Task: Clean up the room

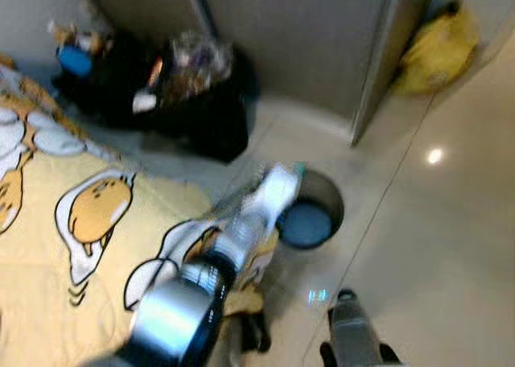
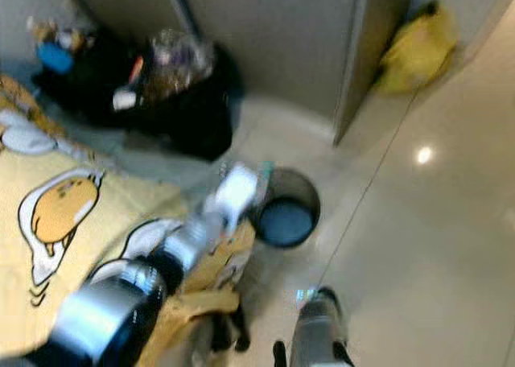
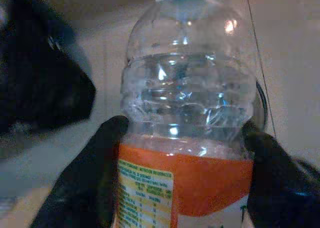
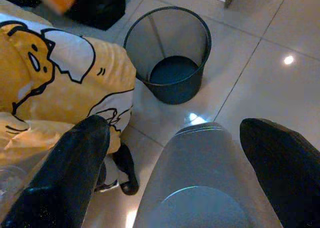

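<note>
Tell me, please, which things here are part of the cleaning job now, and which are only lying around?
Part of the job:
- plastic bottle, held in the left gripper
- mesh wastebasket on the floor, near the bed corner
- right gripper, open, holding nothing

Only lying around:
- yellow cartoon bedspread
- black bags by the wall
- yellow bag

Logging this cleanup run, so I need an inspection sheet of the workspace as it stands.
Surface: glossy tiled floor.
Job's things: clear bottle with orange label; dark mesh bin on the floor beside the bed.
Clutter: black bags of rubbish by the wall; yellow bag in the corner.
Grippers: left gripper shut on the bottle, extended toward the bin; right gripper open, low.
Cables: nothing seen.
Surroundings: yellow cartoon bedspread, grey cabinet.
</note>
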`<state>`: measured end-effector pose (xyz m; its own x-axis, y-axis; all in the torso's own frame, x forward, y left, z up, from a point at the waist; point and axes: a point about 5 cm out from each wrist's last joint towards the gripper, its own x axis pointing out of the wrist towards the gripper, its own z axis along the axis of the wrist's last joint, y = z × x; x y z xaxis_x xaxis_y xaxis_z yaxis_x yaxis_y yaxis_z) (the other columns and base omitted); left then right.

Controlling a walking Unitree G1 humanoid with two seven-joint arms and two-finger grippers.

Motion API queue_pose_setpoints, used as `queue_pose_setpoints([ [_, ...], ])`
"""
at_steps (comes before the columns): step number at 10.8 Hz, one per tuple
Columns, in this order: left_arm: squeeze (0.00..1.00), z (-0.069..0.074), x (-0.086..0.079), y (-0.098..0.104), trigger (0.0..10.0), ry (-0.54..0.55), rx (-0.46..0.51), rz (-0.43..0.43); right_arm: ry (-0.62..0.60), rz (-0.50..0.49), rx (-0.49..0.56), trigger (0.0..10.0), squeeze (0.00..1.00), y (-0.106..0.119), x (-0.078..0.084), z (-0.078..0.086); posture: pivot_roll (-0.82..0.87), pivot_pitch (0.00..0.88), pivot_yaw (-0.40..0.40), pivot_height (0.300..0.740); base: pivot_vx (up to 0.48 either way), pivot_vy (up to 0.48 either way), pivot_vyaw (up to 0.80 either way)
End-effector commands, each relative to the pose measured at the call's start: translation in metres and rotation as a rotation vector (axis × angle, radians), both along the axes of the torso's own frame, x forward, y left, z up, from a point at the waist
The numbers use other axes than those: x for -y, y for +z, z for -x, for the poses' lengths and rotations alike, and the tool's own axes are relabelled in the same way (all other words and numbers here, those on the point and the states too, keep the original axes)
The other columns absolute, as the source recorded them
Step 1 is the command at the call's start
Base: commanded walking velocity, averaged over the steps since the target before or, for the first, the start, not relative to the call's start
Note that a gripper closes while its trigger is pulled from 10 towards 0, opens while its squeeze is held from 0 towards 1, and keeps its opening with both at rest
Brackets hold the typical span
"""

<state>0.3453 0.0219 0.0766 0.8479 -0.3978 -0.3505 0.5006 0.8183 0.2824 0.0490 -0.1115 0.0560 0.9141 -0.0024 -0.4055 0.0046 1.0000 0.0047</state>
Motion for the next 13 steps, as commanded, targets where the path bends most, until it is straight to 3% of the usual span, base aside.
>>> queue_pose_setpoints([
  [1,1.0,0.022,0.065,0.013,10.0,-0.123,-0.015,0.112,0.003,-0.021,-0.033,10.0,0.0,0.0,-0.008,0.007,-0.49,0.415,0.255,0.74,0.0,0.0,0.0],
  [2,1.0,0.022,0.078,0.024,10.0,-0.172,0.0,0.128,0.002,-0.021,-0.041,10.0,0.0,0.0,-0.011,0.008,-0.49,0.417,0.263,0.74,0.0,0.0,0.0],
  [3,1.0,0.027,0.083,0.019,10.0,-0.2,-0.028,0.094,0.004,-0.027,-0.046,10.0,0.0,-0.001,-0.013,0.009,-0.49,0.416,0.264,0.74,0.0,0.0,0.0],
  [4,1.0,0.038,0.083,0.003,10.0,-0.214,-0.122,0.109,0.012,-0.033,-0.05,10.0,0.0,-0.002,-0.016,0.006,-0.47,0.41,0.265,0.74,0.0,0.0,0.0],
  [5,1.0,0.04,0.083,0.0,10.0,-0.215,-0.145,0.127,0.013,-0.033,-0.05,10.0,0.0,-0.002,-0.016,0.006,-0.47,0.41,0.265,0.74,0.0,0.0,0.0],
  [6,0.0,0.049,0.085,-0.008,10.0,-0.26,-0.195,0.19,0.024,-0.024,-0.033,10.0,0.0,-0.003,-0.012,-0.002,-0.44,0.391,0.265,0.74,0.0,0.0,0.0],
  [7,0.0,0.049,0.084,-0.007,10.0,-0.279,-0.202,0.237,0.023,-0.014,-0.007,10.0,0.0,-0.003,-0.008,-0.009,-0.43,0.378,0.262,0.74,0.0,0.0,0.0],
  [8,0.0,0.04,0.067,-0.007,10.0,-0.264,-0.172,0.273,0.008,-0.013,0.043,10.0,0.0,0.001,-0.003,-0.024,-0.41,0.345,0.262,0.74,0.0,0.0,0.0],
  [9,0.0,0.03,0.025,-0.018,10.0,-0.234,-0.168,0.302,0.009,0.008,0.102,10.0,0.0,0.001,0.009,-0.045,-0.35,0.253,0.258,0.74,0.0,0.0,0.0],
  [10,0.0,0.025,-0.023,-0.028,10.0,-0.195,-0.147,0.266,-0.012,0.021,0.171,10.0,0.0,0.001,0.029,-0.075,-0.26,0.134,0.231,0.74,0.0,0.0,0.0],
  [11,0.0,0.018,-0.056,-0.026,10.0,-0.126,-0.101,0.258,-0.029,0.013,0.213,10.0,0.0,0.002,0.043,-0.097,-0.21,0.074,0.202,0.74,0.0,0.0,0.0],
  [12,0.0,0.015,-0.069,-0.024,10.0,-0.084,-0.077,0.266,-0.034,0.008,0.223,10.0,0.0,0.0,0.05,-0.11,-0.2,0.058,0.194,0.74,0.0,0.0,0.0],
  [13,0.0,0.019,-0.084,-0.02,10.0,-0.078,-0.051,0.337,-0.05,-0.025,0.235,10.0,0.0,-0.001,0.063,-0.136,-0.07,0.0,0.111,0.74,0.0,0.0,0.0],
])
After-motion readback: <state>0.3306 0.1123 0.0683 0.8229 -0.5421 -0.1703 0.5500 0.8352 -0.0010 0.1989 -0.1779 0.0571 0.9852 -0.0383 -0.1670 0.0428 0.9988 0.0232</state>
